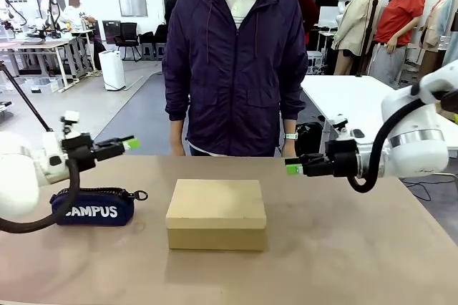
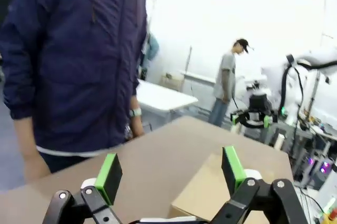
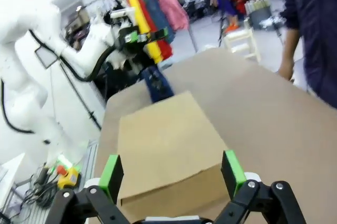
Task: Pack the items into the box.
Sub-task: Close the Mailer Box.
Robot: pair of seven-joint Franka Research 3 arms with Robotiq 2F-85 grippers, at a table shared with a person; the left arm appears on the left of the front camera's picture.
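The brown cardboard box (image 1: 216, 213) sat closed at the centre of the table (image 1: 358, 248), lid flap down. The left gripper (image 2: 171, 174) hovered above the table to the box's left, jaws spread wide and empty. The right gripper (image 3: 172, 174) hovered to the box's right, jaws likewise spread and empty. A navy "CAMPUS" pouch (image 1: 93, 208) lay left of the box. A person in a dark jacket (image 1: 236, 61) stood at the far edge.
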